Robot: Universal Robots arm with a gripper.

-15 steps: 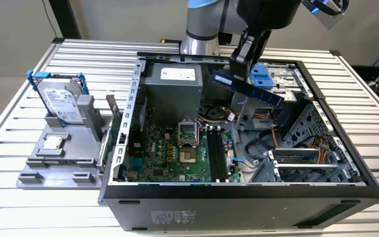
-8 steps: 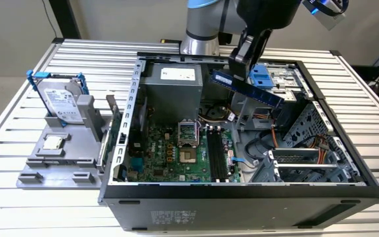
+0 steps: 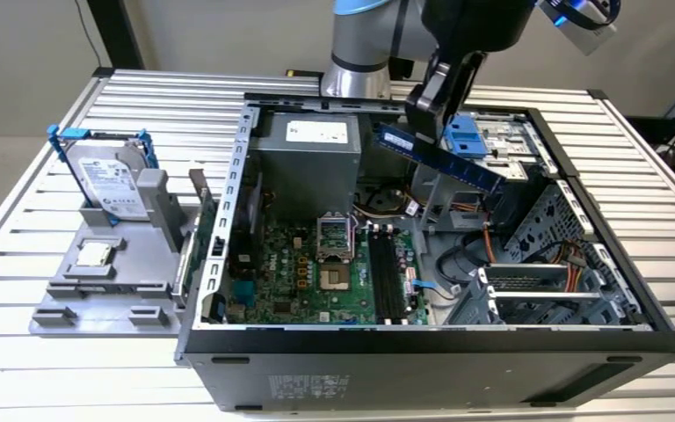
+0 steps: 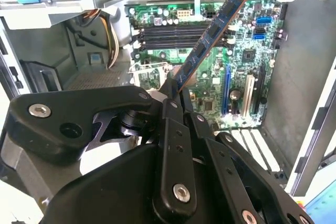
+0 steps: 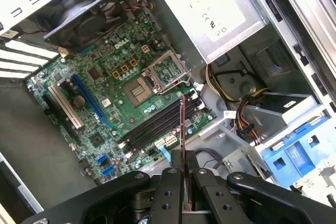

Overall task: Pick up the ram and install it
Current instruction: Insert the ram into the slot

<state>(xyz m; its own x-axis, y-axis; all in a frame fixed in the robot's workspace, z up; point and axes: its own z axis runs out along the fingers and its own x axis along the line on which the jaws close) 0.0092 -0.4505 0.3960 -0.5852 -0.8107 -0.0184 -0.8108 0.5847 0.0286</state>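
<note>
We're up over the open computer case (image 3: 431,338). It lies on its side in the middle of the worktop (image 3: 68,387), panel off so the motherboard (image 3: 302,281) faces up at us. The hand (image 3: 422,104) is clamped on the ram (image 3: 438,158), pinching it near its middle. We reckon that grip leaves the rest of the stick, contact edge included, free of the fingers. The ram is in the air, tilted, above the far side of the case near the blue drive bay (image 3: 464,141), touching nothing but the hand. In the first wrist view the ram (image 5: 182,124) shows edge-on, a thin line crossing the black memory slots (image 5: 155,124) beside the processor socket (image 5: 137,90). It crosses them at an angle, so it isn't lined up with them yet. In the second wrist view the slots (image 4: 178,31) look empty. The hard drive (image 3: 115,180) stands in its holder by the worktop edge on the exterior view's left, well apart.
</note>
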